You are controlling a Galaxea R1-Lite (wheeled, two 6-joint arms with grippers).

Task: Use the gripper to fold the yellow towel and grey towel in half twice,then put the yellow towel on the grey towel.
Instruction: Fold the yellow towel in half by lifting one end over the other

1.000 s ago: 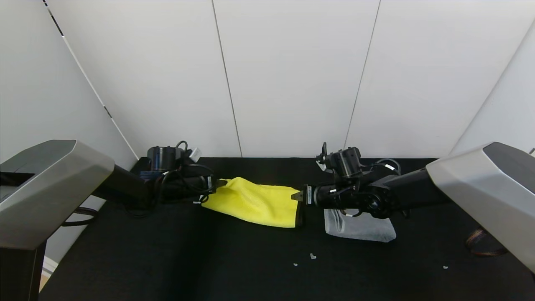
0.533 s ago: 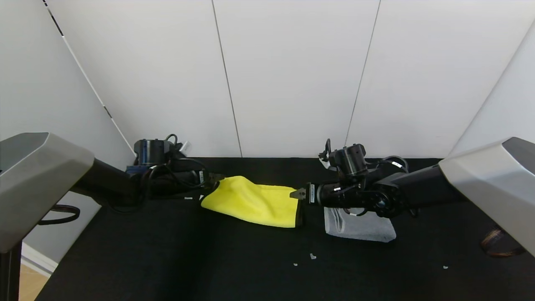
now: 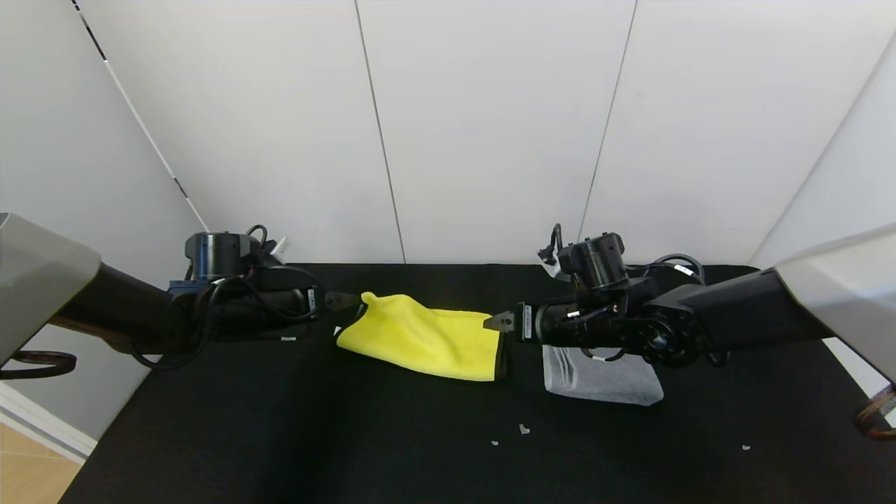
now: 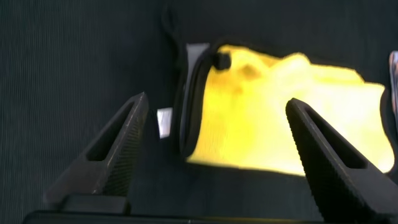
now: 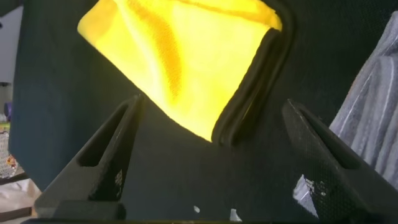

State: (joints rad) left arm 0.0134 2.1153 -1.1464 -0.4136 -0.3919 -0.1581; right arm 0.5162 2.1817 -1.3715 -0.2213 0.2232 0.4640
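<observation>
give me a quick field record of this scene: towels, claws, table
yellow towel: folded, lying on the table between the two claws, held by neither
grey towel: folded, lying apart on the yellow towel's right, partly under the right arm
left claw: open, at the yellow towel's left end
right claw: open, at the yellow towel's right end
table: black cloth top, a few pale scraps near the front
stacking: not yet done
</observation>
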